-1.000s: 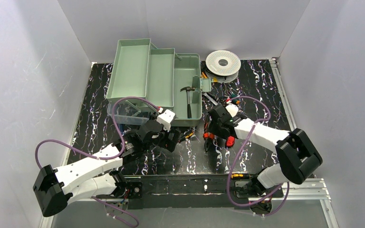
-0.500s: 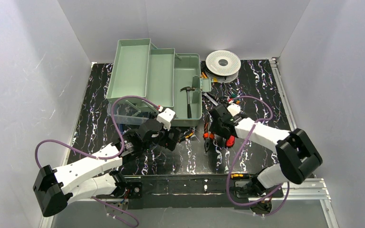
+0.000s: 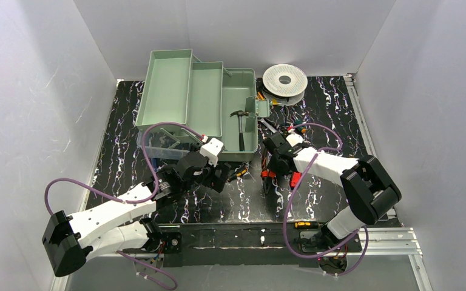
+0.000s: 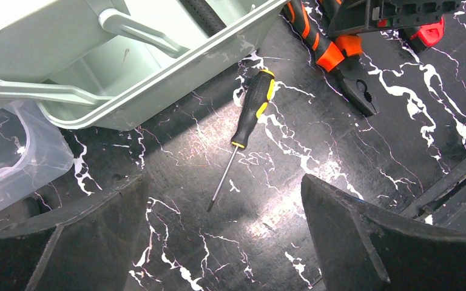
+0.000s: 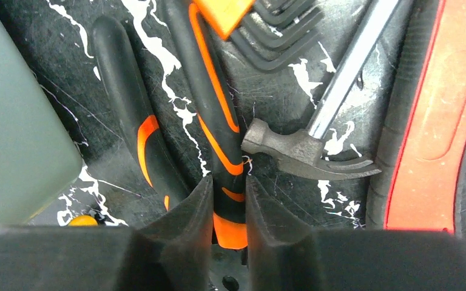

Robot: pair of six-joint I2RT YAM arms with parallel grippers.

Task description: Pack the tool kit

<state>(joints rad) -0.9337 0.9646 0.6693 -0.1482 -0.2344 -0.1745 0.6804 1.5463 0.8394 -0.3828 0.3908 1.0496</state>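
Note:
The sage-green toolbox (image 3: 188,97) stands open at the back, its trays folded out and a hammer (image 3: 241,124) inside. My right gripper (image 5: 229,189) is shut on one black-and-orange handle of the pliers (image 5: 215,121), low over the mat just right of the toolbox (image 5: 18,121). A small hammer (image 5: 306,148) and the red knife (image 5: 437,121) lie beside it. My left gripper (image 4: 223,188) is open and empty, jaws wide, above the tip of a black-and-yellow screwdriver (image 4: 252,109) lying in front of the toolbox (image 4: 158,91).
A white perforated spool (image 3: 284,79) sits at the back right with more small tools in front of it. Black hex keys (image 5: 273,30) lie beyond the pliers. A clear lid (image 4: 12,157) shows at the toolbox's near left corner. White walls enclose the mat.
My right arm has drawn its elbow inward and its gripper has shifted slightly toward the toolbox, still over the pliers. The left arm has barely moved.

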